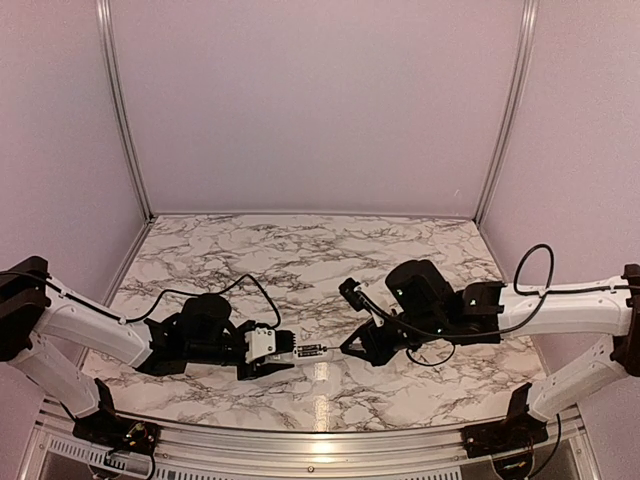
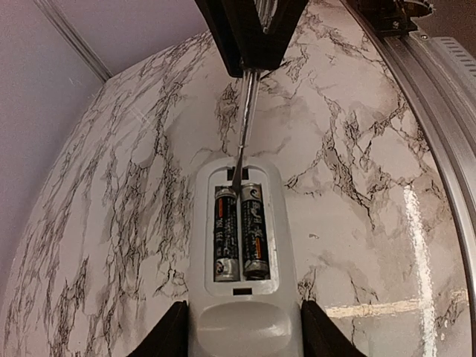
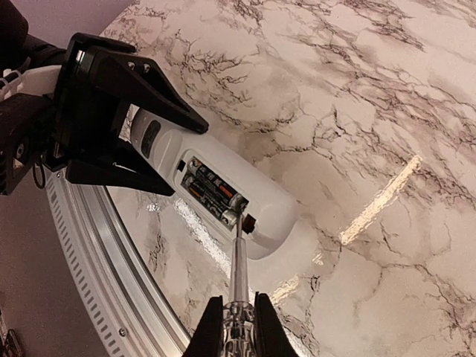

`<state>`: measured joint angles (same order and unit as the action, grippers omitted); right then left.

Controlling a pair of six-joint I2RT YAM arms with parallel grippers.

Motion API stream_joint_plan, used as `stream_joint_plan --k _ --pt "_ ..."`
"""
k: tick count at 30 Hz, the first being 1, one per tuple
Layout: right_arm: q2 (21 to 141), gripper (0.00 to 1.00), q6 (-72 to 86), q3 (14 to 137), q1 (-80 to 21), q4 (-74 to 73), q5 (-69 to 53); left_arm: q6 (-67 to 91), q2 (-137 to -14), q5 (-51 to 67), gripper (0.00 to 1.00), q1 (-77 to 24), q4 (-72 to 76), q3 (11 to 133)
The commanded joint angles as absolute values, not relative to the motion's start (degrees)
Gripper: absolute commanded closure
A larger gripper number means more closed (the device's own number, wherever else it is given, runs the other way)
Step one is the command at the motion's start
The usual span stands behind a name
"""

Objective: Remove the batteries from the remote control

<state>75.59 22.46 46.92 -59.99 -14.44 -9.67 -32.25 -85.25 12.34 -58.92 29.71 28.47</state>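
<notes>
The white remote control [image 2: 242,268] is held above the marble table, recess up, with the two dark batteries [image 2: 239,232] side by side in it. My left gripper [image 2: 242,335] is shut on the remote's near end; both also show in the top view, the left gripper [image 1: 262,352] and the remote [image 1: 308,351]. My right gripper [image 3: 239,327] is shut on a thin grey screwdriver [image 3: 238,268] whose tip touches the end of the batteries [image 3: 214,193] at the recess's end. In the top view the right gripper [image 1: 352,345] sits just right of the remote.
The metal rail of the table's near edge [image 3: 111,282] runs close beside the remote. Black cables [image 1: 255,285] trail over the marble behind both arms. Pale walls close the back and sides.
</notes>
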Motion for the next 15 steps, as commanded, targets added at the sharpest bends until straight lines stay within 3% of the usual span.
stream_joint_plan --k 1,15 --pt "73.4 1.00 22.9 46.2 -59.9 -10.2 -9.7 -31.8 -82.3 18.0 1.00 -59.4 35.4 28.0" --pt "69.7 1.00 24.0 41.4 -59.8 -2.9 -12.8 -29.3 -78.4 22.5 1.00 -59.3 38.1 26.1"
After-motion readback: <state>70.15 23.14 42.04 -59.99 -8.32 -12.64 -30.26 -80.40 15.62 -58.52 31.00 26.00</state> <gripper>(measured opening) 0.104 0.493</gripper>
